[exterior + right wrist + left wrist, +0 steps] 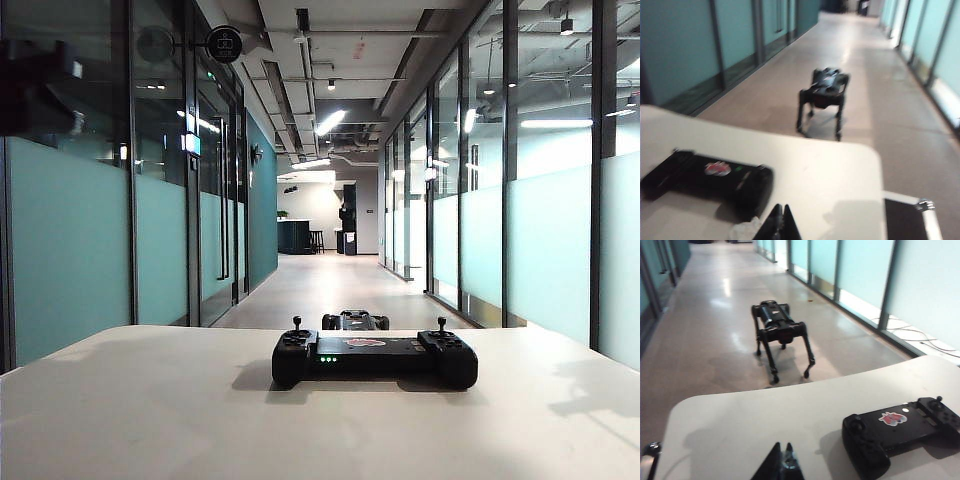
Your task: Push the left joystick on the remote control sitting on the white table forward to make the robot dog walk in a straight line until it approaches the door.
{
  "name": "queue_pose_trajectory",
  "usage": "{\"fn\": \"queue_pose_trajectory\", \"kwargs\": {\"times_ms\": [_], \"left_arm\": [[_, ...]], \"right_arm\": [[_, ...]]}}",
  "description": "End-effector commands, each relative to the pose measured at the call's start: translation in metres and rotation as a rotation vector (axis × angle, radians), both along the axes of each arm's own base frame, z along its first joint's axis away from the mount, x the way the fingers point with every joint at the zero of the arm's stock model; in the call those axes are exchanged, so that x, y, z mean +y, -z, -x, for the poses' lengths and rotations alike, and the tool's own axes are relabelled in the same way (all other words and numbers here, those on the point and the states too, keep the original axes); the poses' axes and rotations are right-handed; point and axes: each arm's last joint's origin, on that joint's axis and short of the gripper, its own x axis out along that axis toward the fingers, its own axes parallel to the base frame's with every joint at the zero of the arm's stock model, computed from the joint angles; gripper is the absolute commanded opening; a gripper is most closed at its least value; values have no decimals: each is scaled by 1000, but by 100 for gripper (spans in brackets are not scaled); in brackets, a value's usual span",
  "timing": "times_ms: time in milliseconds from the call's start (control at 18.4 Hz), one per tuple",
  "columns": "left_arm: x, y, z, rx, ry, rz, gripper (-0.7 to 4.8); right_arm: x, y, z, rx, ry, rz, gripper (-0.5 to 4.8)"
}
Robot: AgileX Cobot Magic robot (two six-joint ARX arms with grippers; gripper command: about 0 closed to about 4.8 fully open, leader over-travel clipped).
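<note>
Lighting: bright ceiling strips (pixel 330 122) down the corridor; glare patches on the floor (pixel 725 287). Shadows: soft, under the remote control (pixel 374 358) on the bench (pixel 150 410); faint arm shadows at 3 o'clock. Focus: exterior view sharp; right wrist view blurred throughout, robot dog (pixel 824 96) smeared; left wrist view mildly soft.
</note>
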Motion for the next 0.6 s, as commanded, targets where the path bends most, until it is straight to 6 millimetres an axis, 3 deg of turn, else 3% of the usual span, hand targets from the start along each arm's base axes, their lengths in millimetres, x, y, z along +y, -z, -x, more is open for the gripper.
{"fn": "queue_pose_trajectory", "kwargs": {"times_ms": [54,596], "left_arm": [[-3,-4,-7,-16,26,21,-6],[-4,0,-10,12,44,30,-5]], "right_arm": [[5,-3,-6,-26,-8,-1,-2],[12,12,-33,23,-28,3,-1]]}}
